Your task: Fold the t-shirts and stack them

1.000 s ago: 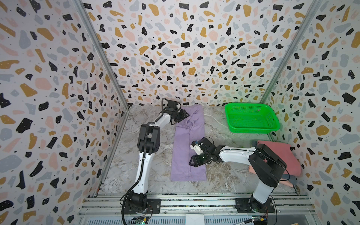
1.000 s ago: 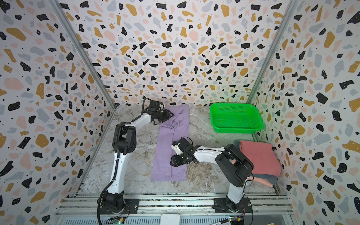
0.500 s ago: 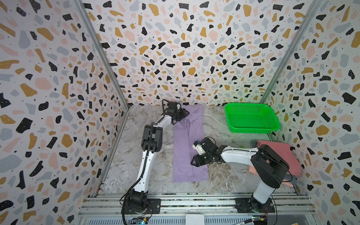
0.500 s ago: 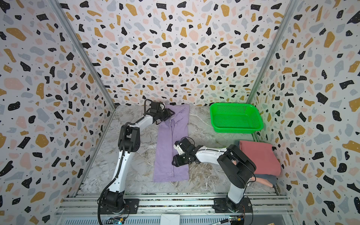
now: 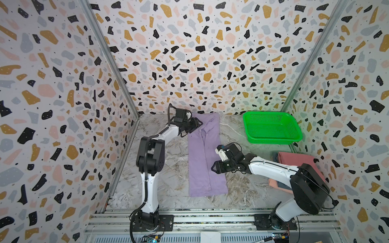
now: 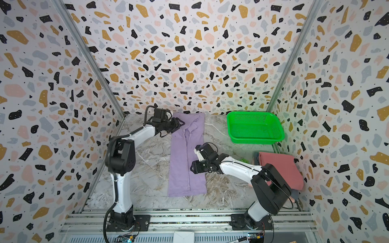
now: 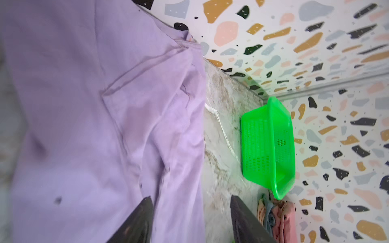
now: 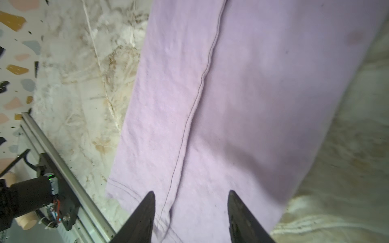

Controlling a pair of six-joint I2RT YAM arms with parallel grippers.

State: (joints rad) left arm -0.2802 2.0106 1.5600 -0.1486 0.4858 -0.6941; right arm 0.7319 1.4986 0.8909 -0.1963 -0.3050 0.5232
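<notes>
Marbled tabletop [image 5: 174, 185] holds the lavender t-shirt [image 5: 202, 164] folded to a long strip; cross folds are still to do. A salmon-topped stack [image 5: 294, 160] lies at the right edge. The left gripper [image 5: 197, 125] and right gripper [image 5: 213, 168] are half open and empty.

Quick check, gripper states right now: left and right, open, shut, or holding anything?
Left gripper: open, holding nothing, by the shirt.
Right gripper: open, holding nothing, above the shirt.

Top views look down; wrist views skim t-shirt [image 7: 84, 126].

Bright, even light; lavender t-shirt [image 7: 84, 126] blurs close-up.
</notes>
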